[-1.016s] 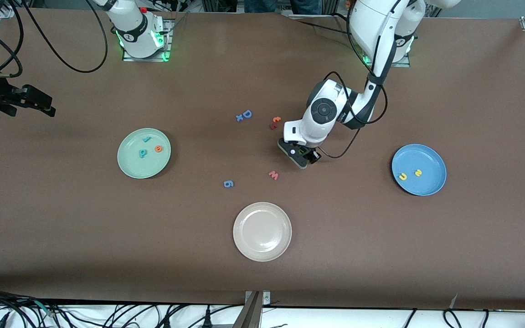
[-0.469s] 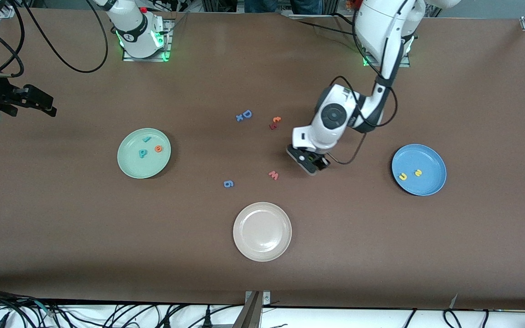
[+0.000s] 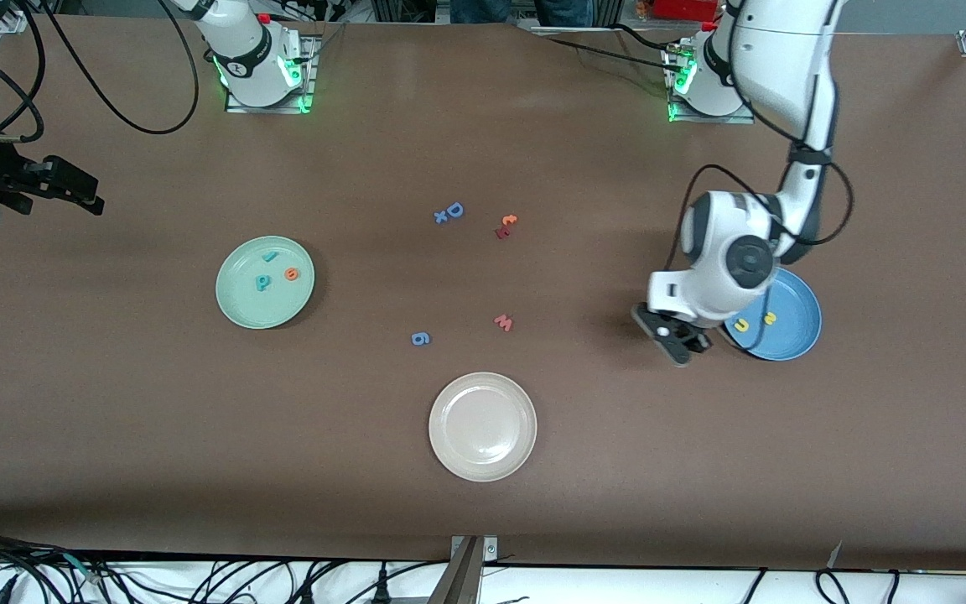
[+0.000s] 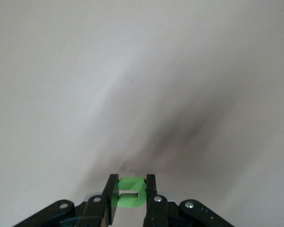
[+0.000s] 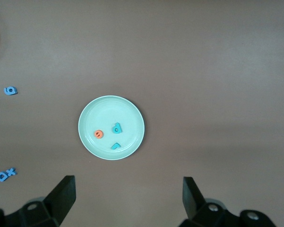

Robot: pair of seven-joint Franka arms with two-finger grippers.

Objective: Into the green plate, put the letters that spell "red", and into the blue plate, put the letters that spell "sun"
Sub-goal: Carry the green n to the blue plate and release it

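Just swung my left tool [image 3: 674, 340], pinching the green letter [image 4: 130, 193], toward the blue plate [image 3: 793, 295]; right tool [image 5: 127, 198] waits wide open.

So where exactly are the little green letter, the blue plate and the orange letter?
green letter [image 4: 131, 192], left wrist view, on its face between the left gripper's fingers.
blue plate [image 3: 797, 335], front view, on its bare rim nearest the camera.
orange letter [image 5: 99, 134], right wrist view, on its middle, in the green plate.
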